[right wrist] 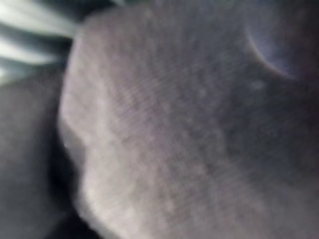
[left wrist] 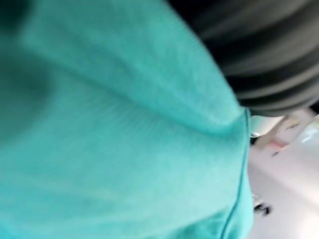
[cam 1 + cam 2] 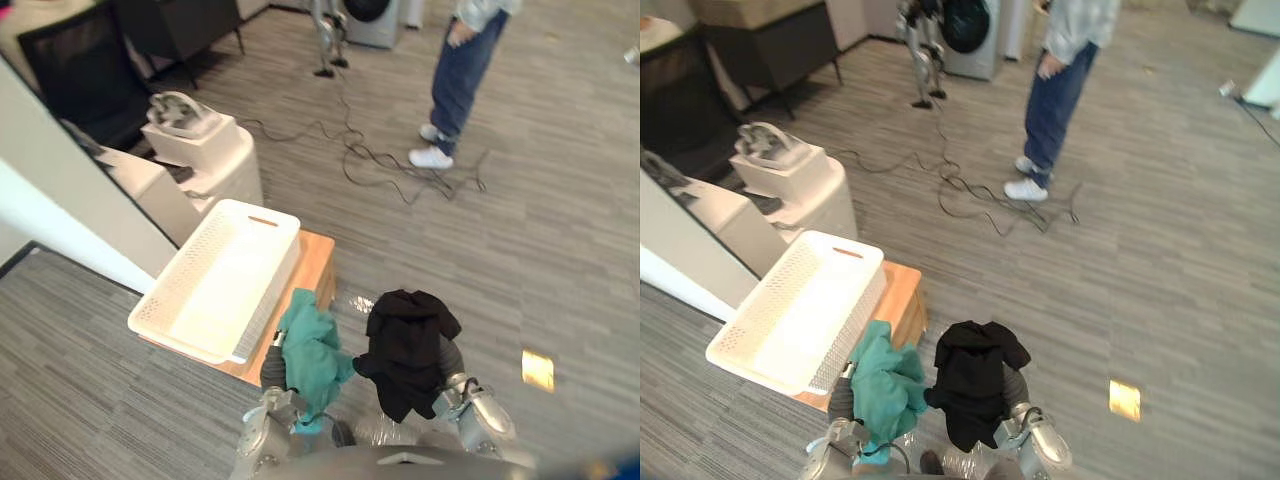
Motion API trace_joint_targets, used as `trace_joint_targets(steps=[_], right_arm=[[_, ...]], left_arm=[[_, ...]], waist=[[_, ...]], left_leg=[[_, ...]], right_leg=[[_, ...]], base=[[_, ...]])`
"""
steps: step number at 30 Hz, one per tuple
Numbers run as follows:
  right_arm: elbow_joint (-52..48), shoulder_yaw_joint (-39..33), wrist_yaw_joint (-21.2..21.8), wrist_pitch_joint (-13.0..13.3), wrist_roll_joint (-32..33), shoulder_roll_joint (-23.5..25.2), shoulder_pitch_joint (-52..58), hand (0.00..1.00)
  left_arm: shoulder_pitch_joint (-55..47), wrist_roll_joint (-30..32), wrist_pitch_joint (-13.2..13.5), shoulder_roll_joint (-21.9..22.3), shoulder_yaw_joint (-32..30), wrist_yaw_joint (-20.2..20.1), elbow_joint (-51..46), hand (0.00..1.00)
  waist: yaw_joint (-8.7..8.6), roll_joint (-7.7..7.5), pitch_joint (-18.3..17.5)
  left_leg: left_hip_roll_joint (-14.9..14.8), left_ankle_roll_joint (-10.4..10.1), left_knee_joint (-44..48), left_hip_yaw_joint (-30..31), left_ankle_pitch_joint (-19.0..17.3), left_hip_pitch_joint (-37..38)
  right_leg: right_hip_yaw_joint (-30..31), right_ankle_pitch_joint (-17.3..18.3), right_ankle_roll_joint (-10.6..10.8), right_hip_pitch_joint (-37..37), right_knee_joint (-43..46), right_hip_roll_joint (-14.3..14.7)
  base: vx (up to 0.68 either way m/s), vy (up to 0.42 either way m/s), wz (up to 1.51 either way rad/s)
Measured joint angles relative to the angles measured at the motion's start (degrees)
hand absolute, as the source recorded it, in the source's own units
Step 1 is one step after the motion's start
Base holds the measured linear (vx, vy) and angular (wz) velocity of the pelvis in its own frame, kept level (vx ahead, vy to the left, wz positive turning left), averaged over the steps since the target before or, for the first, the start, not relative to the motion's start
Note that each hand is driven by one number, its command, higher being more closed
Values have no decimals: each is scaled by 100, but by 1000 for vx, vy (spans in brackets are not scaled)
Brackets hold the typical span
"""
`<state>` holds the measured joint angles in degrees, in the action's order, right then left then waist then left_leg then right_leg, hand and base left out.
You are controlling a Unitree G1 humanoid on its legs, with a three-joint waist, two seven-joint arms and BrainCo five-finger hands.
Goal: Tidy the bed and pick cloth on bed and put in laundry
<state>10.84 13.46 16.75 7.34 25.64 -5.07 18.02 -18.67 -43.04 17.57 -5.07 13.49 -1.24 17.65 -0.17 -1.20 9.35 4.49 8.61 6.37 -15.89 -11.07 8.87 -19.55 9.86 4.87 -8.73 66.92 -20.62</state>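
A teal cloth (image 3: 310, 350) hangs over my left hand (image 3: 272, 366), close to the near corner of the white laundry basket (image 3: 225, 280). A black cloth (image 3: 408, 345) is draped over my right hand (image 3: 452, 357), to the right of the teal one and above the floor. The basket holds nothing and stands on a low wooden stand (image 3: 316, 262). Teal fabric (image 2: 124, 129) lies right against the left wrist camera, beside the dark ribbed cover (image 2: 269, 64). Dark fabric (image 1: 189, 129) covers the right wrist view. Both cloths hide what the hands are doing beneath them.
A person in jeans and white shoes (image 3: 455, 80) stands at the back on the grey plank floor. Loose cables (image 3: 400, 165) trail in front of them. A white cabinet with a device on top (image 3: 195, 140) stands behind the basket. A white panel (image 3: 60, 200) runs along the left.
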Motion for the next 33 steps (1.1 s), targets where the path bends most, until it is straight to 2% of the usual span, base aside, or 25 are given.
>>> trace_joint_targets(steps=[2,3,4,5,7,8,9,10,11,12,13,14,16,17,19,20,21,22,23,24,25,26,28,32,33], right_arm=[[36,112,-36,65,0,-11,24,100],[36,119,-67,115,1,-17,24,100],[33,119,-106,200,6,-13,16,100],[32,121,-111,248,8,-12,13,100],[9,121,-129,460,25,-15,-13,100],[1,125,-128,479,28,-8,-19,100],[-39,171,-131,511,63,60,-17,100],[-47,197,-147,557,82,-66,-46,100],[-55,195,-149,559,95,-116,-64,100],[-74,203,-154,560,116,-184,-172,100],[-75,220,-151,560,118,-179,-225,100],[-112,257,-120,560,120,-171,-300,100],[-231,376,-43,557,117,-175,-416,100],[-347,477,43,548,114,-171,-478,100],[-476,594,67,515,104,-180,-447,100],[-506,650,67,472,100,-180,-436,100],[-513,668,54,403,95,-175,-438,100],[-508,643,0,344,95,-187,-444,100],[-504,617,-35,324,96,-196,-449,100],[-494,590,-101,309,95,-213,-453,100],[-422,590,-143,295,92,-190,-445,100],[-393,585,-163,268,84,-181,-450,100],[-393,584,-228,223,37,-110,-450,100],[-425,412,-476,216,-8,46,-469,100],[-467,399,-563,230,-15,63,-462,100]], left_arm=[[33,0,59,-76,-5,87,-48,100],[55,-3,59,-80,-8,168,-45,100],[50,-4,52,-93,-7,173,-43,100],[49,-3,49,-100,-6,172,-42,100],[4,-2,10,-135,-9,153,-39,100],[-25,-2,10,-155,-12,150,-43,100],[-142,-3,12,-271,-32,112,-46,100],[-239,-14,-64,-186,-48,114,22,100],[-303,-15,-64,-142,-47,104,-8,100],[-394,-17,-61,-6,-61,-5,-33,100],[-418,-20,-61,40,-70,-39,-36,100],[-460,-25,-56,108,-76,-89,-41,100],[-506,-50,-46,290,-152,-92,-48,100],[-499,-89,-46,365,-171,-90,-68,100],[-471,-86,-70,389,-192,-90,-72,100],[-474,-83,-98,390,-205,-90,-76,100],[-462,-78,-175,404,-211,-91,-77,100],[-441,-75,-263,442,-210,-95,-78,100],[-412,-74,-308,462,-209,-100,-94,100],[-347,-72,-344,477,-206,-117,-137,100],[-413,-69,-349,461,-229,-156,-233,100],[-397,-69,-353,452,-227,-175,-254,100],[-409,-66,-366,331,-257,-257,-373,100],[-563,-11,-498,271,-224,-274,-558,100],[-579,-10,-537,226,-225,-302,-558,100]], waist=[[-66,5,25],[-46,38,58],[-39,75,66],[-44,80,68],[-24,45,66],[-26,10,69],[-26,-199,21],[1,2,37],[36,100,22],[108,253,28],[101,299,-1],[95,277,-4],[133,268,-12],[109,280,-12],[125,282,-8],[139,268,-3],[142,247,-13],[166,240,-26],[187,263,-32],[256,331,-74],[285,390,-155],[278,350,-215],[289,92,-271],[279,57,-311],[276,1,-351]], left_leg=[[-152,-113,82,557,-102,47],[-295,-212,104,853,-149,137],[-486,-356,171,1236,-217,184],[-543,-412,188,1378,-250,183],[-702,-651,260,2060,-497,176],[-700,-718,299,2168,-554,178],[-660,-912,425,2382,-751,196],[-963,-1145,551,2441,-876,229],[-1065,-1206,579,2396,-879,203],[-1235,-1354,585,2224,-759,200],[-1271,-1386,564,2166,-646,208],[-1314,-1417,575,2103,-485,220],[-1428,-1381,955,2096,-296,99],[-1569,-1352,1936,1892,-166,-396],[-1819,-1349,2932,1435,177,-874],[-1952,-1346,3305,1148,143,-1046],[-1994,-1341,3541,758,-130,-1231],[-1849,-1337,3389,397,-416,-1409],[-1727,-1329,3119,175,-507,-1474],[-1524,-1272,2389,-160,-340,-1510],[-1349,-978,1599,-577,-132,-1396],[-1184,-903,1315,-519,-72,-1273],[-689,-699,296,-336,385,-941],[-588,-642,-111,-48,500,-629],[-583,-643,-160,11,500,-583]], right_leg=[[174,169,39,-296,-769,224],[256,189,72,-339,-1567,423],[505,153,108,-298,-2820,735],[643,93,154,-266,-3300,838],[1714,-579,419,-115,-5444,1154],[1917,-635,479,-74,-5695,1156],[2328,-906,592,-5,-5960,1095],[2181,-1065,394,-36,-5561,1355],[2130,-974,331,-71,-5456,1427],[1927,-709,163,-172,-5056,1500],[1851,-543,102,-210,-4852,1491],[1722,-301,22,-216,-4601,1460],[1463,-98,-99,12,-4651,1502],[1218,-89,-176,358,-4974,1557],[909,-142,-283,798,-5368,1588],[793,-152,-331,1013,-5541,1584],[608,-151,-339,1307,-5726,1531],[447,-151,-335,1482,-5830,1429],[388,-154,-327,1534,-5874,1370],[332,-138,-273,1543,-5870,1303],[223,-71,-134,1572,-5869,1247],[158,-46,-100,1588,-5868,1184],[47,-93,-47,1634,-5862,927],[-31,-126,-13,1703,-5349,857],[-34,-129,-12,1717,-5250,852]], base=[[219,-202,153],[243,-284,137],[293,-354,137],[298,-399,140],[288,-418,137],[346,-488,129],[360,-490,106],[365,-472,92],[422,-478,60],[283,-291,40],[324,-344,61],[275,-307,66],[318,-349,63],[196,-202,56],[244,-183,62],[255,-134,74],[287,-79,77],[229,-13,68],[246,50,44],[195,114,44],[197,112,53],[219,101,74],[211,89,77],[171,59,55],[133,-13,41]])
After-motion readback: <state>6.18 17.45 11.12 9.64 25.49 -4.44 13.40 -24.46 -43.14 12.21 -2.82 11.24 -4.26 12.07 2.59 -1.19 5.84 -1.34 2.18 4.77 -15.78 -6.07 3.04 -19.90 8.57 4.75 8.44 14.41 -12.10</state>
